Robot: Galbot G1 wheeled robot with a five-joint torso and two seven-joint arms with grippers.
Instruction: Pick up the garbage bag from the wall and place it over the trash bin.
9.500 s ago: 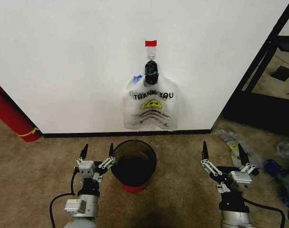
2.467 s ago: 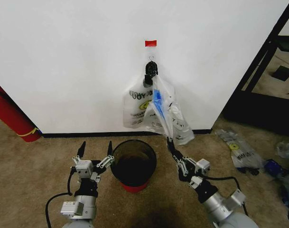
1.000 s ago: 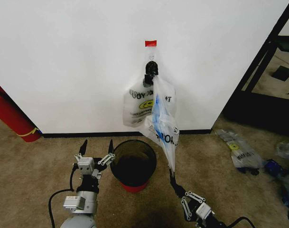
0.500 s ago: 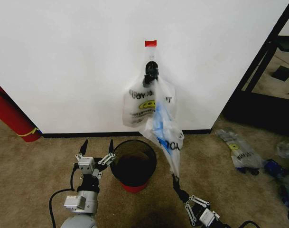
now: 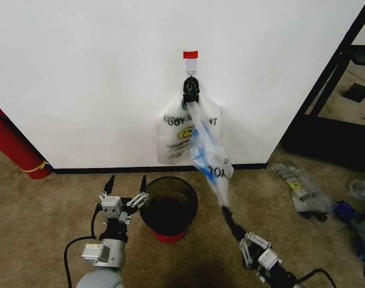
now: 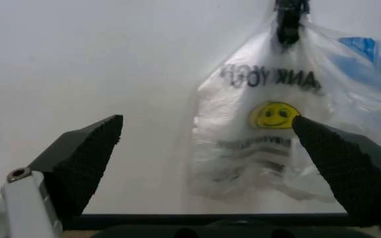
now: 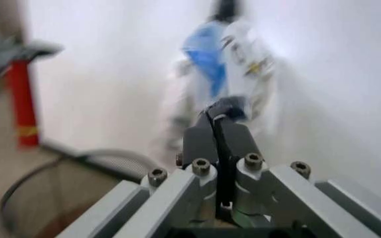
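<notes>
garbage bag (image 5: pixel 206 153): head view, centre of frame. Top end's on the dark hook (image 5: pixel 190 90) under the red tape strip (image 5: pixel 190 54), the rest is stretched into a thin diagonal rope heading lower right, so it's being tugged, not hanging free.
right gripper (image 5: pixel 225 213): lower right of centre, pinched tight on the bag's bottom end. Looks like it's pulling back to slip the handle off the hook.
THANK YOU bag (image 5: pixel 179 135): flat on the wall (image 5: pixel 80 78) behind it, just dangling.
trash bin (image 5: pixel 168 208): bottom centre, on the carpet, empty mouth up, right under the hook. Handy for draping.
left gripper (image 5: pixel 126 185): just left of the bin rim, fingers spread wide, holding nothing, probably waiting.
left wrist view: both bags centre-right, blue patch upper right.
right wrist view: fingers (image 7: pixel 233 141) squeezed together on the blue-patch bag, bin mesh lower left.
</notes>
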